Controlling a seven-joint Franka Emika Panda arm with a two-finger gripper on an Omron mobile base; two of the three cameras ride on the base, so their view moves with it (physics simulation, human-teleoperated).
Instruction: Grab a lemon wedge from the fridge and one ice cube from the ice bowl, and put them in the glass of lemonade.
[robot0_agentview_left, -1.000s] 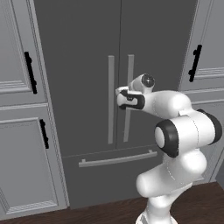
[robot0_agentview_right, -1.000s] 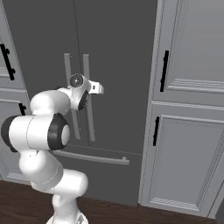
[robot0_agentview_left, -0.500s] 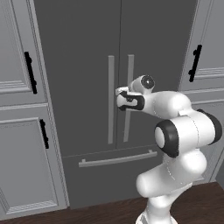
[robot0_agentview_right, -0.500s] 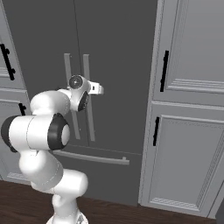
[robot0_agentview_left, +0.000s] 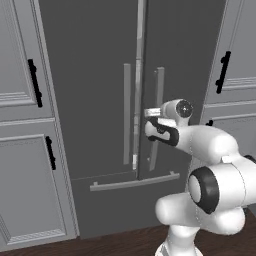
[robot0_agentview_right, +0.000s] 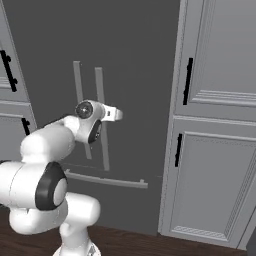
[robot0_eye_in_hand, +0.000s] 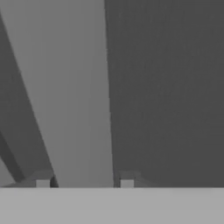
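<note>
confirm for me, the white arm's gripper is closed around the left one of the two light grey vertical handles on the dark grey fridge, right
Not quite: the gripper is on the right light grey vertical handle of the dark grey fridge, not the left one. The left base view shows it; the hand view shows the handle between the fingertips.

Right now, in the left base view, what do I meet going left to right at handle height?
Black cabinet handle → left fridge handle → right fridge handle, where the pincer sits → black handle of right cabinet.
</note>
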